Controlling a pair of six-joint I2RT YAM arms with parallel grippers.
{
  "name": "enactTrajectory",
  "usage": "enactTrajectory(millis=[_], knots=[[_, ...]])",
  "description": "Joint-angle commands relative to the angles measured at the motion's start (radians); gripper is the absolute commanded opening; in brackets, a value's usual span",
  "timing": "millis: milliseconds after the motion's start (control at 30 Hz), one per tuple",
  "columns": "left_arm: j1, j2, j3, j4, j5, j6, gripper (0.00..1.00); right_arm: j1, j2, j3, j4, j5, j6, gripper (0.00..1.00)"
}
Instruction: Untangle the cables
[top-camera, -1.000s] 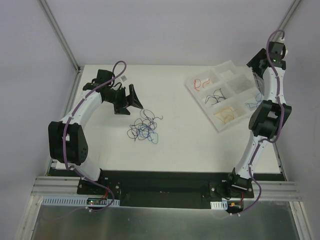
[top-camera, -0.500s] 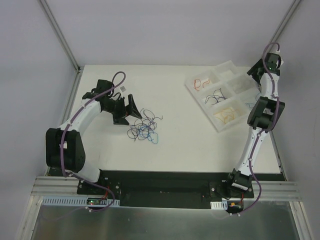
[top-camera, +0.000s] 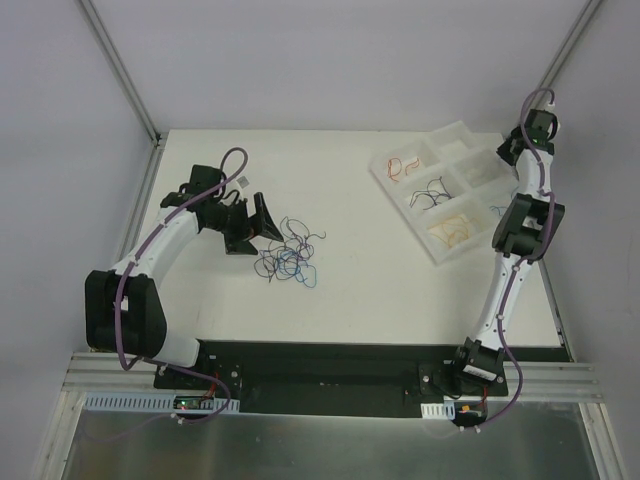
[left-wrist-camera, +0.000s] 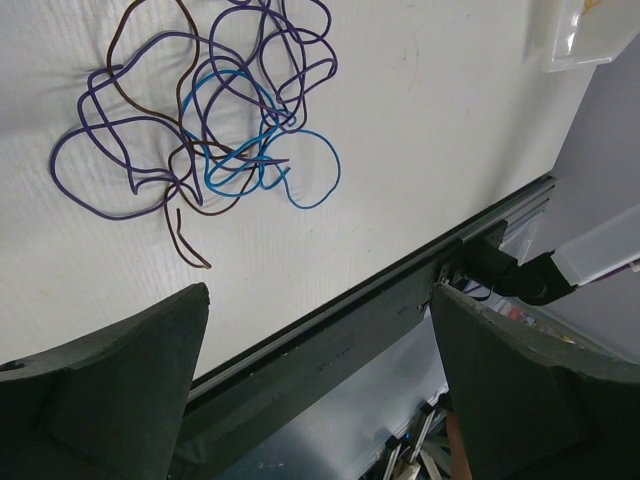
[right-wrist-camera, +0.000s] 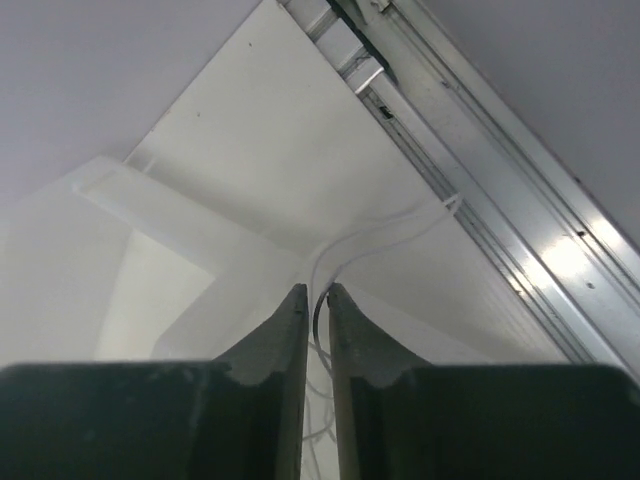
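A tangle of purple, blue and brown cables (top-camera: 290, 252) lies on the white table, left of centre. My left gripper (top-camera: 262, 215) hovers just to its left, open, with nothing between its fingers. In the left wrist view the cables (left-wrist-camera: 215, 130) lie beyond the wide-apart left gripper (left-wrist-camera: 318, 295). My right gripper (right-wrist-camera: 318, 290) is at the far right corner of the clear sorting tray (top-camera: 376, 172). Its jaws are closed to a narrow slit, with a thin strand of a white cable (right-wrist-camera: 400, 225) in the slit. In the top view the right fingers show to the left of the wrist (top-camera: 535, 128).
The tray's compartments hold sorted cables: red (top-camera: 405, 165), black (top-camera: 430, 193), tan (top-camera: 452, 230) and blue (top-camera: 503, 210). A metal frame rail (right-wrist-camera: 480, 150) runs close behind the right gripper. The black base plate (left-wrist-camera: 330, 340) borders the table's near edge.
The right arm has come down at the tray's far corner and its jaws have closed. The left gripper has drifted down toward the tangle, still open.
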Motion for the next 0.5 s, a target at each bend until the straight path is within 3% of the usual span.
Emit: enactTrajectory(millis=[0, 33, 167, 467], knots=[[-0.012, -0.033, -0.005, 0.003, 0.006, -0.018, 0.92, -0.008, 0.012, 0.075, 0.06, -0.073, 0.044, 0.08], [-0.013, -0.031, -0.002, 0.003, 0.005, -0.018, 0.92, -0.008, 0.007, 0.077, 0.062, -0.084, 0.052, 0.01], [-0.019, -0.022, 0.021, 0.003, 0.008, -0.018, 0.92, -0.003, -0.075, 0.031, 0.056, -0.147, 0.078, 0.0], [-0.033, 0.024, 0.085, 0.003, 0.014, 0.002, 0.91, 0.017, -0.399, -0.357, 0.126, -0.226, 0.167, 0.01]])
